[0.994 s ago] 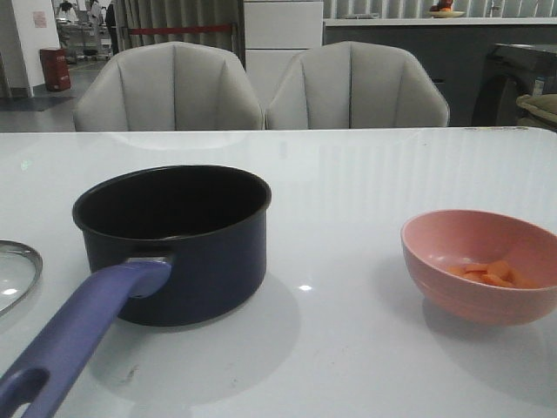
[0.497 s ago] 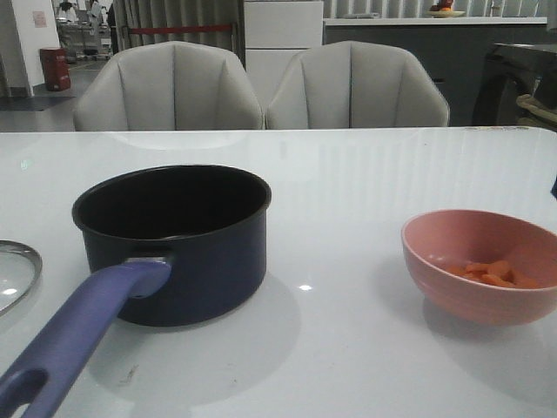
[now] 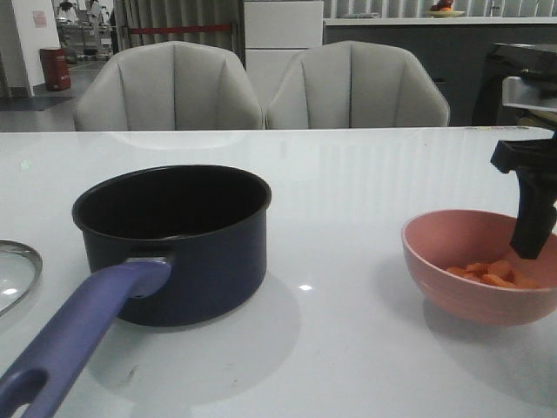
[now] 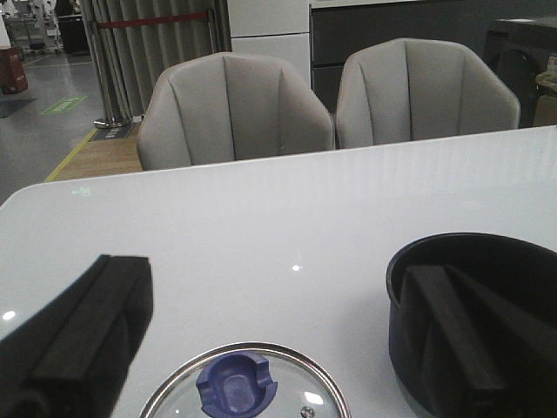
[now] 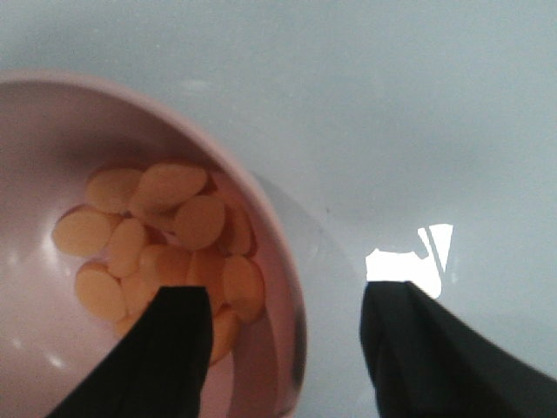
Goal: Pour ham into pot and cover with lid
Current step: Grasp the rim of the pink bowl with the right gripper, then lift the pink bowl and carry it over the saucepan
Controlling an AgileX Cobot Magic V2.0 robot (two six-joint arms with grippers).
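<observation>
Above the pink bowl (image 3: 477, 261), right gripper (image 5: 283, 335) straddles its rim, jaws apart.

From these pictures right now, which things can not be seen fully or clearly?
- Lid: cut off by the bottom edge in the left wrist view, and by the left edge in the front view.
- Pot: its floor is too dark to see in the front view; a left pincer finger covers part of it in the left wrist view.
- Pink bowl: cut off at the right edge in the front view, where the right pincer hides part.

Ham (image 5: 161, 239) bowled; pot (image 3: 174, 239) empty, lid (image 4: 244, 387) beside.
</observation>
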